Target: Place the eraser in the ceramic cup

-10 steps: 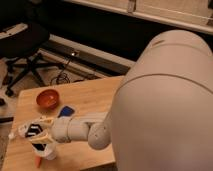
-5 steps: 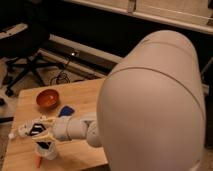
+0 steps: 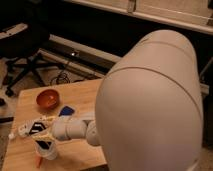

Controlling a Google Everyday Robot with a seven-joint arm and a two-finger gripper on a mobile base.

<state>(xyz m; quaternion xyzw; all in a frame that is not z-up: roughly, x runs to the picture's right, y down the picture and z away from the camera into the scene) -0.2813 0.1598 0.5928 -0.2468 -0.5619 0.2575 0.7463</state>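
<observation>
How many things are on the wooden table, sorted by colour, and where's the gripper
Red-orange: 2, the bowl and a small object at the near edge
Blue: 1, a small blue object
White: 2, the ceramic cup and an object to the left of the gripper
Black striped: 0, only the gripper's own fingers, just above the cup
Total: 5

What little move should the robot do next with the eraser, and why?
Probably none, as the gripper no longer holds it. The gripper is over the wooden table's left edge, with its black striped fingers open and no eraser at its tip. The small white ceramic cup stands just below it.
</observation>
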